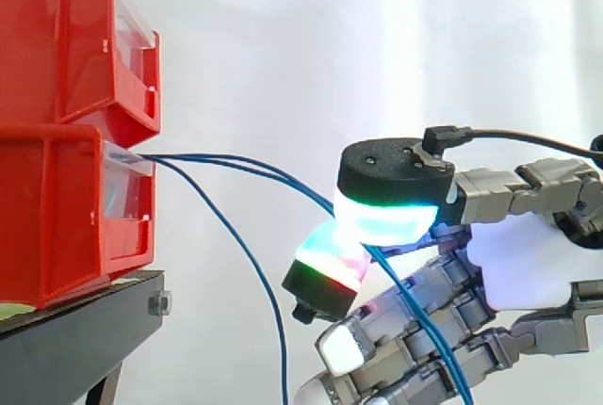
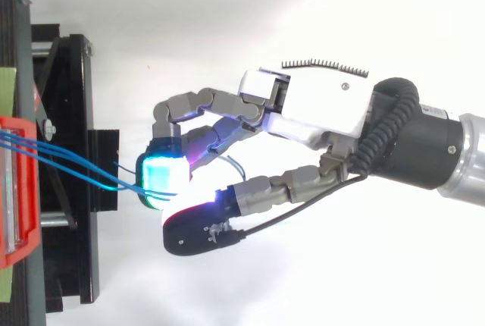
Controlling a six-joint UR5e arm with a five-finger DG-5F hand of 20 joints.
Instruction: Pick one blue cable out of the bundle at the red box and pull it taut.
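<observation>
Blue cables (image 1: 236, 161) leave the front of the lower red box (image 1: 66, 217) and run right toward my hand (image 1: 523, 264). Two of them pass between a glowing thumb pad (image 1: 386, 212) and a finger pad (image 1: 328, 268), which are curled together and pinch them. Past the pinch they trail down along the fingers. A third blue cable (image 1: 254, 273) droops free, down toward the bottom edge. In the top view the cables (image 2: 68, 161) cross from the red box (image 2: 15, 189) to the cyan-glowing fingertip (image 2: 163, 178) of the hand (image 2: 318, 106). The held strands curve slightly.
A second red bin (image 1: 75, 38) is stacked on the lower one. Both rest on a black stand (image 1: 85, 325), also seen from above (image 2: 72, 174). A white curtain hangs behind. The arm enters from the right.
</observation>
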